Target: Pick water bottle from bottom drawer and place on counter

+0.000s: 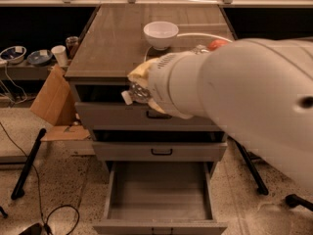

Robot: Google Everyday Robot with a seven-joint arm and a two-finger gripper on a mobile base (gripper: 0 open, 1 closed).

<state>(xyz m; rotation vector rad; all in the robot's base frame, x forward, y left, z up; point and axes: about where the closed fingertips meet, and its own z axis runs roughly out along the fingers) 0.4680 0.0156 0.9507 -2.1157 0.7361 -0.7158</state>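
Observation:
My gripper [138, 84], with yellowish fingers at the end of the big white arm, is shut on the water bottle [137, 93]. The clear bottle lies sideways, its white cap pointing left. It hangs in front of the top drawer, just below the counter's front edge. The counter [112, 38] is the glossy grey-brown cabinet top. The bottom drawer [159, 226] is pulled open below, and its inside shows nothing. The arm hides the cabinet's right side.
A white bowl [160, 34] stands on the counter, and a red apple [218, 44] shows partly behind the arm. Two shallower drawers [161, 152] are partly open. A cardboard box [51, 102], bowls and a cup [59, 55] are at the left. A black pole [28, 163] and cables lie on the floor.

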